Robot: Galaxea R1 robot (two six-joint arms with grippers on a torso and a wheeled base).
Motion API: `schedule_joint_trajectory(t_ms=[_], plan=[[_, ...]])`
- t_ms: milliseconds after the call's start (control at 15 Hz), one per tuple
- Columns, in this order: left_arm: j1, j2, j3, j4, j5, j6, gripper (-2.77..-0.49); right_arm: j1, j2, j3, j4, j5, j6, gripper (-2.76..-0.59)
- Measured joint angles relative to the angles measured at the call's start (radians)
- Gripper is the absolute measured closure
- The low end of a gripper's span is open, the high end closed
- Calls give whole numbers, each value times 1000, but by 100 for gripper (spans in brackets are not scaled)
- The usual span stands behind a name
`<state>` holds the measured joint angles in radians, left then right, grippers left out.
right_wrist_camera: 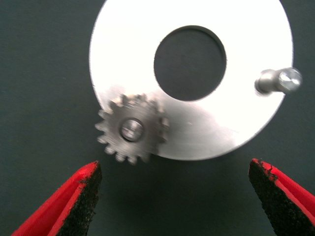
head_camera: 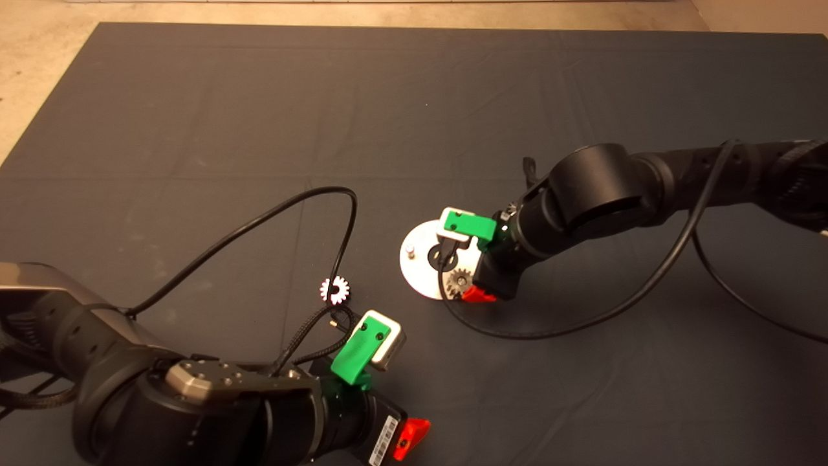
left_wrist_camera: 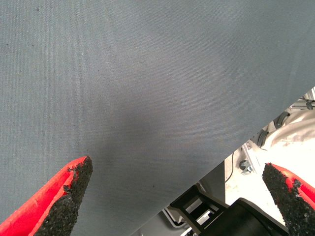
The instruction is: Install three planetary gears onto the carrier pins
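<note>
Hiding third pin: right arm (head_camera: 601,194) over disc (head_camera: 420,259).

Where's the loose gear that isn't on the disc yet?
In the head view the loose gear lies flat on the mat, left of the disc and just beyond the left gripper.

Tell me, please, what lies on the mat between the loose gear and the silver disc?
Nothing: in the head view only bare dark mat separates the loose gear from the disc. A black cable loops nearby, over the gear, not between them.
</note>
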<state>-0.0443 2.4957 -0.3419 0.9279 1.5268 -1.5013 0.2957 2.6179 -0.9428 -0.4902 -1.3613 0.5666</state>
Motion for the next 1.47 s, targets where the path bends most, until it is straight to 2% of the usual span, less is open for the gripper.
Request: schedule_joint_trajectory(t_ms=[267,400,533,667,733,867,933,1133,1267,1467], plan=[[0,0,0,1,0,0,-249,4,-34,0,0,0,0,-220],[0,0,0,1,0,0,-249,4,-51,-2,0,5,-1,-220],[0,0,0,2,0,0,-249,4,-76,-34,0,4,-1,-220],[0,0,0,4,0,0,-249,7,-83,-94,0,2,-1,-220],[0,0,0,4,0,0,-249,13,-84,-125,0,5,-1,-220],[0,-1,0,5,0,0,-249,17,-89,-161,-1,36,-1,-220],[0,0,0,8,0,0,-249,17,-94,-169,-1,47,-1,-220],[0,0,0,10,0,0,-249,21,-100,-185,-1,50,-1,-220],[0,0,0,11,0,0,-249,37,-99,-208,-1,58,-2,-220],[0,0,0,12,0,0,-249,50,-100,-228,-1,58,-22,-220]])
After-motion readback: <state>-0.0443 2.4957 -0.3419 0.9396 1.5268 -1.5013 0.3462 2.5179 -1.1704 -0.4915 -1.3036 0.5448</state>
